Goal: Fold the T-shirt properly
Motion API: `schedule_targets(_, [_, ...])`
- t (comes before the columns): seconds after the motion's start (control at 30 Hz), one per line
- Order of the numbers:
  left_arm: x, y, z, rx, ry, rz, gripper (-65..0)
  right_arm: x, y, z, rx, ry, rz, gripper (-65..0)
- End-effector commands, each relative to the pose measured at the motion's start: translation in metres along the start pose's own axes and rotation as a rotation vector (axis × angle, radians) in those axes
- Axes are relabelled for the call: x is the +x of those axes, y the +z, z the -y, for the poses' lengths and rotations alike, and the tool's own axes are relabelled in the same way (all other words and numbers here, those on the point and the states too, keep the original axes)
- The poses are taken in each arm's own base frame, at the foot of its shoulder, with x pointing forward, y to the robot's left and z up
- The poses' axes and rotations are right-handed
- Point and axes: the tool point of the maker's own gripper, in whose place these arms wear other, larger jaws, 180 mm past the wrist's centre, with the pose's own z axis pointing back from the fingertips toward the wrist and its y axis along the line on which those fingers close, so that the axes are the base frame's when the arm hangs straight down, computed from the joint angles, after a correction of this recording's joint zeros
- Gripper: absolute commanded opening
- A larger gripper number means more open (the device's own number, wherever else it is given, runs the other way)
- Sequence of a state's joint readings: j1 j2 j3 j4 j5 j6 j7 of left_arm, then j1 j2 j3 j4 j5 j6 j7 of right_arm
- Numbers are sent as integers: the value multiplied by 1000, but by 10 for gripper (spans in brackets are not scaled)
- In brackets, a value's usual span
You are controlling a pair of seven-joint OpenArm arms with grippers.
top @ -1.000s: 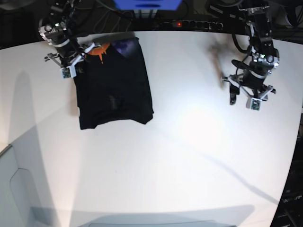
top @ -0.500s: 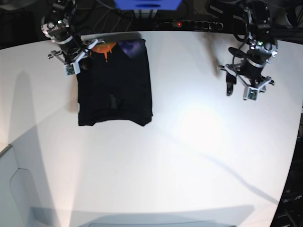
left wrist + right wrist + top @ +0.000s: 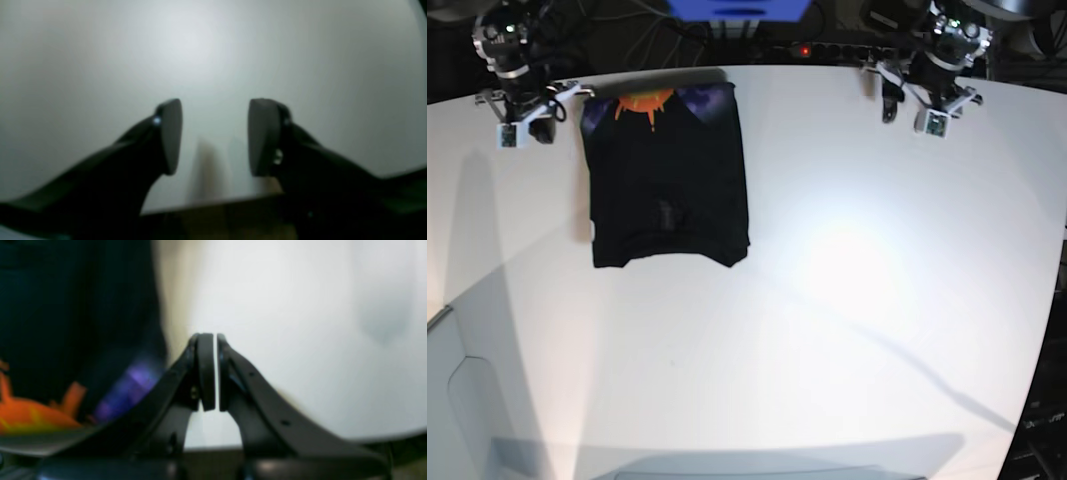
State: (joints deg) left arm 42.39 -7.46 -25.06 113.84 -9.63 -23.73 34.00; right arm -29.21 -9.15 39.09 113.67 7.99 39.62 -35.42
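The black T-shirt [image 3: 667, 180] lies folded in a rectangle on the white table [image 3: 827, 300], far left. Its orange and purple print [image 3: 649, 101] shows along its far edge. My right gripper [image 3: 532, 125] is shut and empty, just left of the shirt's far corner and apart from it. In the right wrist view the gripper [image 3: 211, 373] has its jaws together over bare table, with the shirt [image 3: 66, 313] and its print [image 3: 30, 413] at the left. My left gripper [image 3: 895, 98] is at the table's far right edge. In the left wrist view it [image 3: 215, 136] is open and empty over bare table.
A power strip [image 3: 827, 50] and cables lie behind the table's far edge. A blue object [image 3: 737, 8] sits at the back, centre. The table's curved right edge [image 3: 1052, 300] drops to a dark floor.
Both arms have pulled back to the table's far edge. The right gripper has moved left, away from the shirt's printed corner. The shirt's far edge now lies flat.
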Motion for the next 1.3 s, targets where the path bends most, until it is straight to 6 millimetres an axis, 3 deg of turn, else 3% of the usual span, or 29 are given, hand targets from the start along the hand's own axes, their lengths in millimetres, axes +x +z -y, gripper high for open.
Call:
schedule_targets(0.0, [-4, 7, 5, -10, 13, 4, -420, 2, 6, 4, -6, 1, 22, -650])
schedule_targets(0.2, [-52, 29, 16, -29, 36, -126, -641, -43, 36, 35, -104, 1, -110, -650])
schedule_targets(0.37, [-93, 55, 11, 4, 69, -243, -649, -93, 55, 44, -139, 51, -287, -650])
schedule_targets(0.43, [-113, 60, 6, 24, 91, -295, -649, -104, 60, 46, -145, 62, -328, -650])
schedule_targets(0.63, [-207, 68, 4, 33, 211, -518, -649, -151, 70, 32, -86, 85, -479, -650])
schedule_targets(0.73, [-235, 56, 5, 40, 279, -541, -649, -185, 68, 20, -25, 54, -561, -650])
schedule_targets(0.93, [-270, 36, 10, 64, 389, -504, -649, -246, 68, 6, 74, -9, -705, -650])
schedule_targets(1.1, [-299, 17, 21, 69, 487, -543, -649, -274, 50, -13, 151, -79, -700, -650])
schedule_targets(1.27, [-311, -7, 33, 70, 569, -540, -649, -294, 30, -40, 250, -132, -651, -650])
